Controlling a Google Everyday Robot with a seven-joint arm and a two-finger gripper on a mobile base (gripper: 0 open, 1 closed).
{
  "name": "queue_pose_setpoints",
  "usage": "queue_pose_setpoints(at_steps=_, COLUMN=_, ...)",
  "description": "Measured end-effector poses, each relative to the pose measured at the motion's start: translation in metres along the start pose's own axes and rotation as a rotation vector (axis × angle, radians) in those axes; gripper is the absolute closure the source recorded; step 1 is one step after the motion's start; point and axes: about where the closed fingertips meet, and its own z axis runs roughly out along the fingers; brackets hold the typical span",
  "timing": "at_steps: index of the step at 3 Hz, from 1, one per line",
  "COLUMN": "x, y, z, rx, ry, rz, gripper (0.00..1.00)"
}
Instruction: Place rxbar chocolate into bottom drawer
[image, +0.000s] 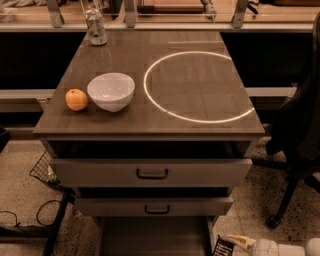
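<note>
Low at the right, just outside the cabinet: claw (236, 243), clamped on the rxbar chocolate (221, 248). Hangs just right of the open bottom drawer (150, 240), bar not inside. Higher, on the table (200, 90): white bowl (111, 91), orange (76, 99) beside it.
</note>
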Motion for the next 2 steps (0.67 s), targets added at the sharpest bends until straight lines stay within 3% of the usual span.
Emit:
queue_pose_setpoints(at_steps=1, x=0.032, y=-0.008, z=0.09, rx=-0.052, ry=-0.046, rz=-0.038, gripper=1.0)
queue_pose_setpoints(at_steps=2, x=0.063, y=-0.014, z=0.157, rx=-0.058, ry=-0.06, rz=-0.047, gripper=1.0)
